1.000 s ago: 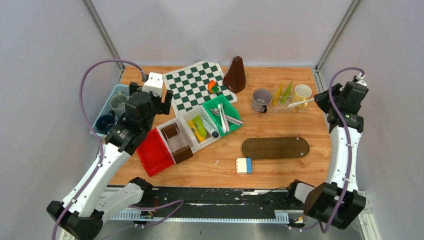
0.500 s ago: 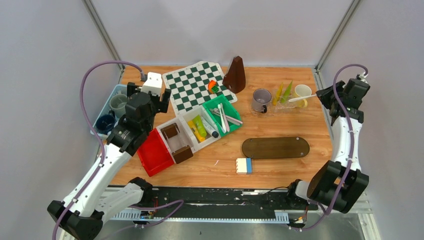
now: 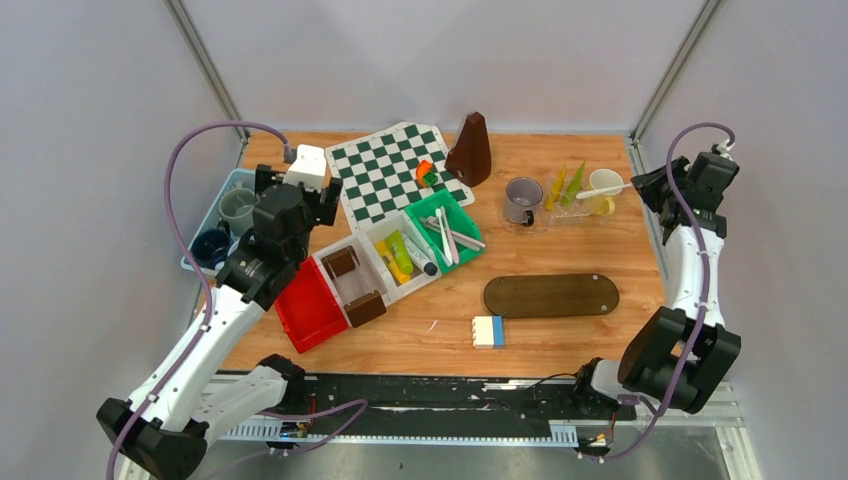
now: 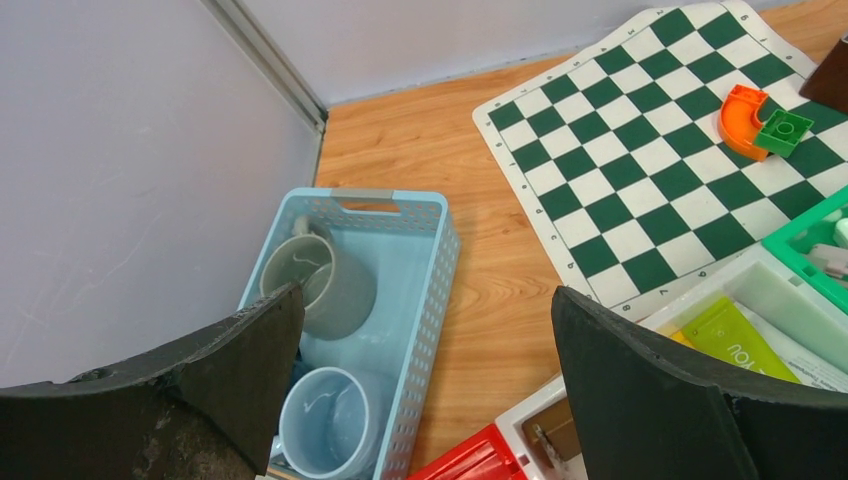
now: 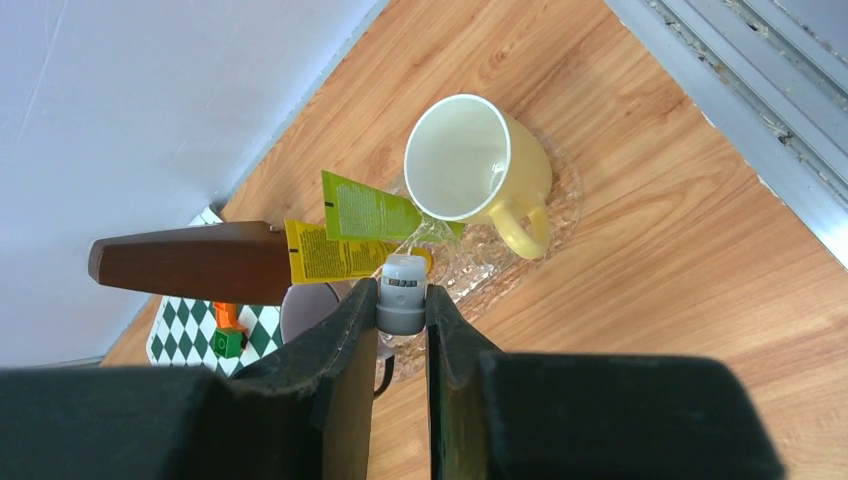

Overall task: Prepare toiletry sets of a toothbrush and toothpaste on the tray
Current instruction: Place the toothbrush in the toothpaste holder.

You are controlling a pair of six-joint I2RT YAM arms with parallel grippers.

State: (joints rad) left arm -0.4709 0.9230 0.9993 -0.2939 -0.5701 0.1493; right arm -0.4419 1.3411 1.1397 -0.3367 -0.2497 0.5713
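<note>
Upper right of top view: pinching toothbrush (image 3: 603, 190) by head end in right gripper (image 5: 402, 305), held level over empty pale yellow mug (image 5: 470, 165) on clear tray (image 5: 565, 170); likely lining up drop-in. Beside mug: green tube (image 5: 370, 210), yellow tube (image 5: 322, 252), grey mug (image 3: 522, 197). Left of frame: left gripper (image 4: 425, 310) spread wide above blue basket (image 4: 440, 250), probably for next mug; inside, grey-green mug (image 4: 330, 285), light blue mug (image 4: 325, 420).

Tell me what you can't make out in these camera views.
Left wrist: dark blue mug, behind a finger of the left gripper.
Right wrist: grey mug, mostly behind the fingers of the right gripper; toothbrush end-on, bristles unseen.
Top: clear tray, outline too faint.
</note>
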